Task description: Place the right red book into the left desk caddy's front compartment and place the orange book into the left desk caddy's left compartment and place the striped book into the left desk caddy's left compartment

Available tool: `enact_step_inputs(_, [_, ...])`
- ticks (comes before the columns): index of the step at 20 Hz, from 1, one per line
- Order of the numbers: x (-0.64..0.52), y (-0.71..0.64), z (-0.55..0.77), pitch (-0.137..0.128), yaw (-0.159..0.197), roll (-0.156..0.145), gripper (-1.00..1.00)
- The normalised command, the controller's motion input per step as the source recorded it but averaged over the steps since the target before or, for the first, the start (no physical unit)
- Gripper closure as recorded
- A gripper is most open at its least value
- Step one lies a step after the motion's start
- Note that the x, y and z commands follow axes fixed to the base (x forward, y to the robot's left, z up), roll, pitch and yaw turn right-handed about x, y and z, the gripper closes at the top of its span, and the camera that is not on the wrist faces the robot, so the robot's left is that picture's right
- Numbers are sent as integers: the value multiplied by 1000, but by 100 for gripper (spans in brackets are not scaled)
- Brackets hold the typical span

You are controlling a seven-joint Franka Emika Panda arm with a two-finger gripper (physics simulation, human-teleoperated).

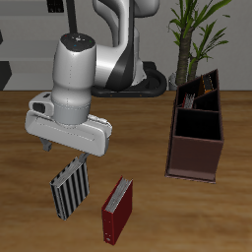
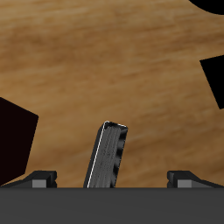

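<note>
Progress, judged from how things lie: the caddy point(image 1: 196, 133) already holds books in its rearmost section, orange-brown and dark covers showing near its far end, too small to say which book sits in which compartment. Only the front section looks empty and black-lined. So the orange placement appears done or nearly so; this is not confirmed.

Left to do: the striped book point(image 1: 69, 187) and the red book. The striped one lies on the table point(image 1: 20, 128) well apart from the caddy, toward the front edge, directly under the gripper point(image 1: 65, 154). The red book point(image 1: 117, 209) lies just beside the striped one, nearer the front edge still; it is also part of the task.

Gripper: hovers just above the striped book. In the wrist view the book point(image 2: 108, 156) sits between the two fingertips point(image 2: 41, 178), which stand wide apart and clear of it. Jaws spread, nothing held. Grasp not yet made.

Surface: wood-grain tabletop, mid-brown, no clutter between the striped book and the caddy.

Room: a potted plant point(image 1: 197, 30) stands behind the caddy; grey floor and dark fixtures beyond the table.
</note>
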Motion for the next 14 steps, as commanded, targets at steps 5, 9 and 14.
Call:
enact_step_inputs(5, [-19, -79, -264, 33, -44, 53, -100])
enact_step_inputs(9, [-72, -2, -175, 13, 35, 39, -100])
enact_step_inputs(14, [-83, -100, -148, 5, -2, 4, -100])
